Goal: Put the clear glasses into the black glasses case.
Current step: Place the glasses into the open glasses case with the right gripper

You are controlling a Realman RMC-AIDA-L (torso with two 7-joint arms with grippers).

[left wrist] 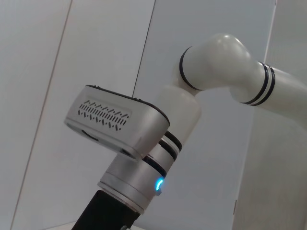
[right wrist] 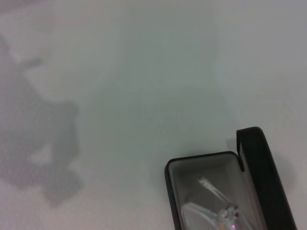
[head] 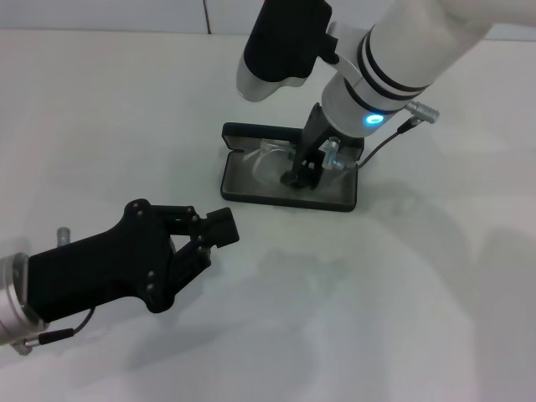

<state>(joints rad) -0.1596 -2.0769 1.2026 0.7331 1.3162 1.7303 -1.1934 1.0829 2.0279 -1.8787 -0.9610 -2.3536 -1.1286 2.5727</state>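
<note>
Right claw (head: 303,172) down over open black case (head: 335,199), fingers part open above clear glasses (head: 272,159) lying in tray. Risk: glasses snag, lift out on retreat. Left claw (head: 209,234) idle near case, fingers nearly closed, empty.

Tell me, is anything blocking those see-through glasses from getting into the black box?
Nothing visible does. The clear glasses already lie inside the open black glasses case, with the right gripper down over them. The left gripper rests apart.
</note>
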